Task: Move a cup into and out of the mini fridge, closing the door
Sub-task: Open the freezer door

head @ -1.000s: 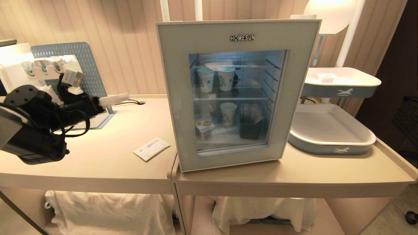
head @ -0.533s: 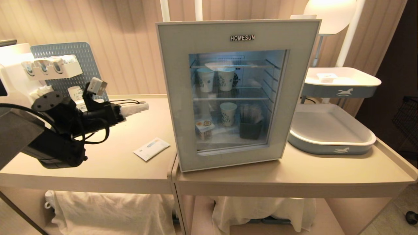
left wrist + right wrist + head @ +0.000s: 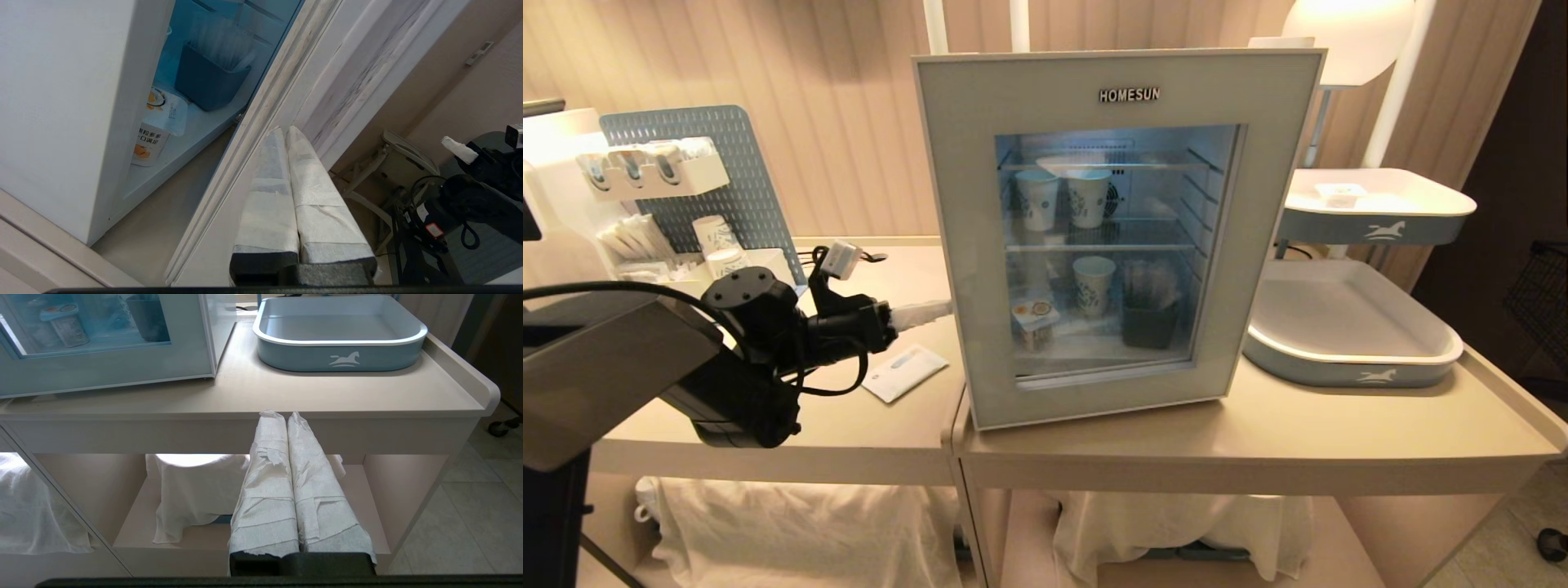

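The white mini fridge (image 3: 1111, 237) stands in the middle of the table, and its HOMESUN door (image 3: 956, 204) is slightly ajar. The left wrist view shows a gap between the fridge wall (image 3: 61, 102) and the door (image 3: 253, 122). Inside on the fridge floor sits the cup (image 3: 1035, 321), a tiny white tub with orange marks (image 3: 157, 130) (image 3: 65, 324). My left gripper (image 3: 943, 308) is shut and empty, lying level with its tips (image 3: 284, 130) at the door's free left edge. My right gripper (image 3: 286, 414) hangs shut and empty below the table's front edge.
Paper cups (image 3: 1037, 198) and a dark bin (image 3: 1149, 318) stand on the fridge shelves. A flat white sachet (image 3: 904, 371) lies under my left arm. A blue pegboard rack (image 3: 686, 163) stands at the back left. A grey-blue tray (image 3: 1347, 327) sits right of the fridge.
My left arm has swung right from beside the pegboard rack, over the sachet, to the door's left edge, shut all the way. Nothing else has moved.
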Motion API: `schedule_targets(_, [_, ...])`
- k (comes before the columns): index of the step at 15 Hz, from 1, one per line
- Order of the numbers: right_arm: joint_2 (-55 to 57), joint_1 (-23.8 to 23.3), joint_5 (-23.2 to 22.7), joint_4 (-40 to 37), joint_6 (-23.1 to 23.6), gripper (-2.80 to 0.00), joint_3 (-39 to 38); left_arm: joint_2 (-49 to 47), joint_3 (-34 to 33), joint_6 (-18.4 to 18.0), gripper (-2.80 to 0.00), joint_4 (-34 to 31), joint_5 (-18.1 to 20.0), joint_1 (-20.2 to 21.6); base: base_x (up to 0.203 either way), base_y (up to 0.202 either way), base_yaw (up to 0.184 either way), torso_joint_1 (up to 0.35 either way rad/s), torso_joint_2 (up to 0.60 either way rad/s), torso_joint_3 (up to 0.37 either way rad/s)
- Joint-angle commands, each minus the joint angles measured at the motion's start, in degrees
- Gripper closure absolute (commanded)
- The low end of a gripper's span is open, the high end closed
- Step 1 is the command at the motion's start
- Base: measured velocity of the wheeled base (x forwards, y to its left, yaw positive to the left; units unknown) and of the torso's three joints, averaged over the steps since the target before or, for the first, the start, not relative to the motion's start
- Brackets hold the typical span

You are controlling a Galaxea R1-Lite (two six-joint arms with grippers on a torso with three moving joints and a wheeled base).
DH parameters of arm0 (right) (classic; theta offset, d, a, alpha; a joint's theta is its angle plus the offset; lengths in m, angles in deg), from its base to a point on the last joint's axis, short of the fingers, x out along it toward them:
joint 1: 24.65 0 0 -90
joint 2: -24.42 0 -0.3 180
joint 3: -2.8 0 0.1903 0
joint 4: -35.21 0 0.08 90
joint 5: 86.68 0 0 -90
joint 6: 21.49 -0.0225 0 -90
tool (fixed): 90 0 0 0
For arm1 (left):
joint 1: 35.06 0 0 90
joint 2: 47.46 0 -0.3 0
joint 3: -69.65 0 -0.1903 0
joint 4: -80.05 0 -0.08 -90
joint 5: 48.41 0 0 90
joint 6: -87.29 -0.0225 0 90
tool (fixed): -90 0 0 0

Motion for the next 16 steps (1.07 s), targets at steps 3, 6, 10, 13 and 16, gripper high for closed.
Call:
schedule_targets(3, [0.0, 0.0, 0.0, 0.0, 0.1, 0.0, 0.0, -0.6, -0.5, -0.2, 0.0, 0.5, -0.7, -1.3, 0.0, 0.0, 0.0, 0.0, 0.0, 0.0])
schedule_targets(6, [0.0, 0.0, 0.0, 0.0, 0.1, 0.0, 0.0, -0.1, -0.5, -0.2, 0.0, 0.4, -1.2, -1.0, 0.0, 0.0, 0.0, 0.0, 0.0, 0.0])
schedule_targets(10, [0.0, 0.0, 0.0, 0.0, 0.1, 0.0, 0.0, 0.2, -0.2, -0.2, 0.0, 0.4, -3.4, -0.8, 0.0, 0.0, 0.0, 0.0, 0.0, 0.0])
schedule_targets(13, [0.0, 0.0, 0.0, 0.0, 0.1, 0.0, 0.0, 1.0, -1.3, -0.3, 0.0, 0.6, -3.5, -0.9, 0.0, 0.0, 0.0, 0.0, 0.0, 0.0])
schedule_targets(16, [0.0, 0.0, 0.0, 0.0, 0.1, 0.0, 0.0, 1.6, -2.9, -0.3, 0.0, 0.6, -3.2, -2.3, 0.0, 0.0, 0.0, 0.0, 0.0, 0.0])
